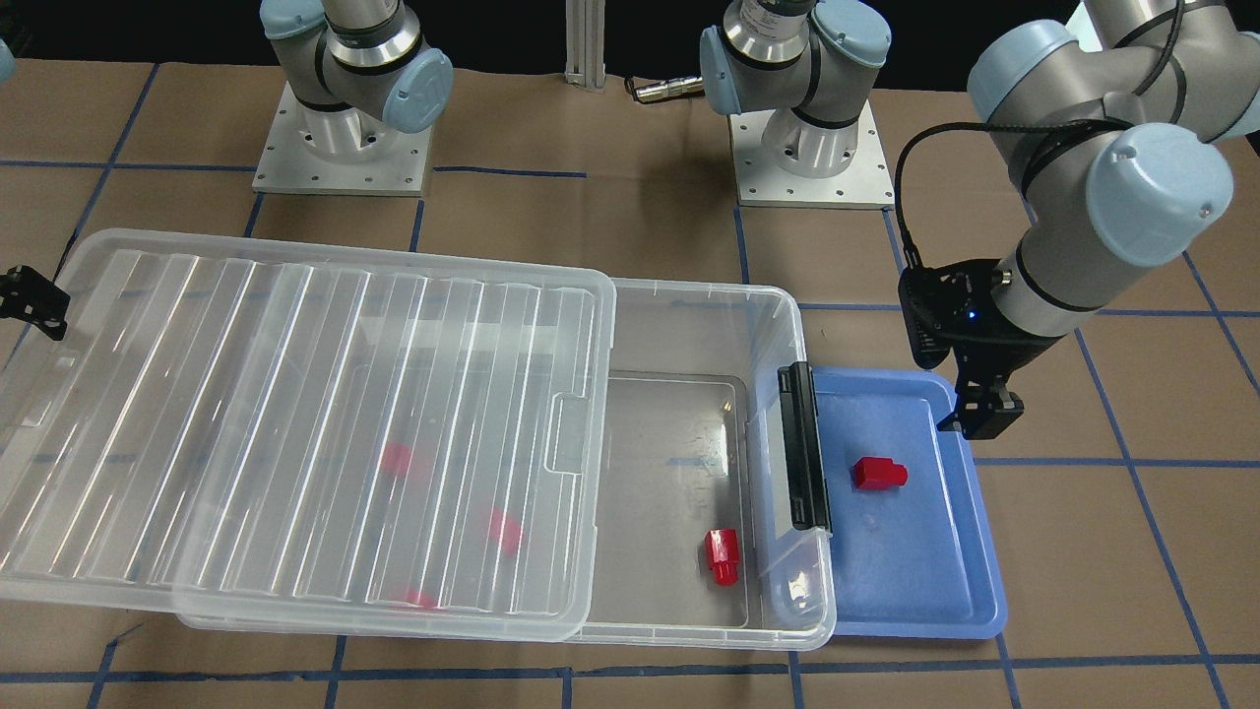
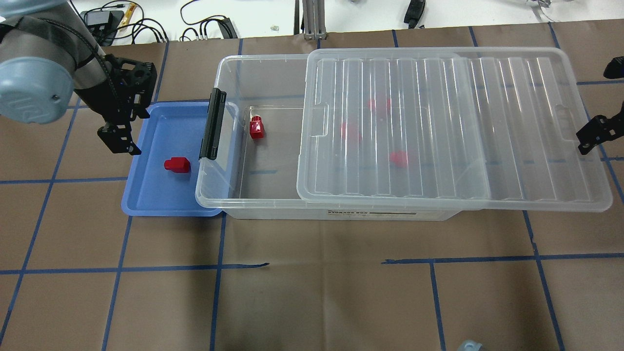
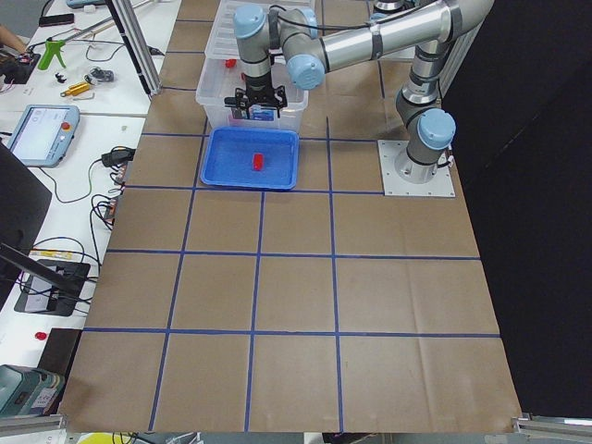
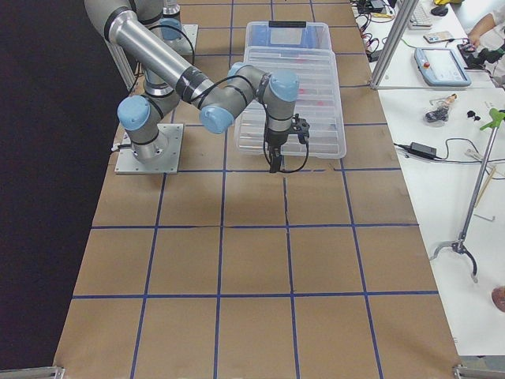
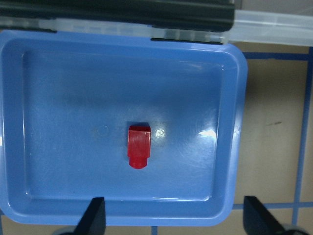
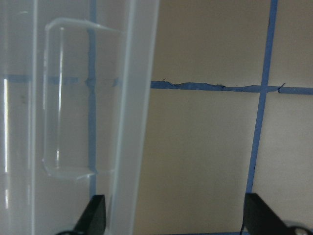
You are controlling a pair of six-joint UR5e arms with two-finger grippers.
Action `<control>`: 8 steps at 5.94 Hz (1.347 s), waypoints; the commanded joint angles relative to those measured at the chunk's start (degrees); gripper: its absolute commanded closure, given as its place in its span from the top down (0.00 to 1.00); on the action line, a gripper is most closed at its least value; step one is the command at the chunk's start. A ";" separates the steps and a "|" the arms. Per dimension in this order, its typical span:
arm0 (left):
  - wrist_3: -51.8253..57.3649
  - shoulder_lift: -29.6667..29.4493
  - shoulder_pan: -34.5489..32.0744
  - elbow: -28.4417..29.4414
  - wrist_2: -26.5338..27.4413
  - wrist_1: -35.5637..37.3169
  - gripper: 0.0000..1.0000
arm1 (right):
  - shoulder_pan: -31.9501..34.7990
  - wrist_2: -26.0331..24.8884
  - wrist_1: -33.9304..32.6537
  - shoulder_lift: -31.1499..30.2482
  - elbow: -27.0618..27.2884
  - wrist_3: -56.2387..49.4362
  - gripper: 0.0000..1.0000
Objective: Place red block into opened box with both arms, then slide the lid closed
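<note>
Partway done, judging by the layout. Already in: one red block (image 1: pixel 722 554) on the floor of the box (image 1: pixel 689 291), at its uncovered end close to the black clip bar (image 1: pixel 802 443), plus three more showing blurred through the lid (image 1: pixel 295 423). Left to carry over: another red block (image 5: pixel 139 146), lying flat near the middle of the blue tray (image 1: pixel 915 591), clear of every rim, the tray itself sitting on the desk (image 2: pixel 312 292) against the box's clip end. Glossy and boxy, with a short round nub pointing away from the box; probably slippery under a pinch. After that, closing: lid now drawn far toward the box's other short end and overhanging it, so a long slide back toward the clip bar. Left fingers (image 1: pixel 984 412) spread wide and empty, hovering over the tray's outer edge, above and apart from the block. Right fingers (image 2: pixel 595 132) also spread, pinching nothing, at the lid's overhanging short end; cannot tell whether touching its rim.
</note>
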 commanded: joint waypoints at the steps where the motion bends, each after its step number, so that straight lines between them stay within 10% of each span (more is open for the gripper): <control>1: 0.94 -4.70 -0.06 -3.40 0.31 7.43 0.97 | -1.49 -0.12 0.11 -0.97 -0.06 0.00 1.00; 6: 3.23 -13.41 -0.15 -6.31 0.67 16.24 0.95 | 10.58 0.93 27.39 -2.39 -20.49 21.27 1.00; 7: 3.67 -13.50 -0.23 -6.40 0.23 16.33 0.86 | 16.64 5.20 30.41 -2.39 -23.06 28.75 1.00; 8: 6.80 -13.68 -0.24 -6.49 0.40 19.37 0.41 | 21.05 7.50 31.05 -3.26 -23.52 35.79 1.00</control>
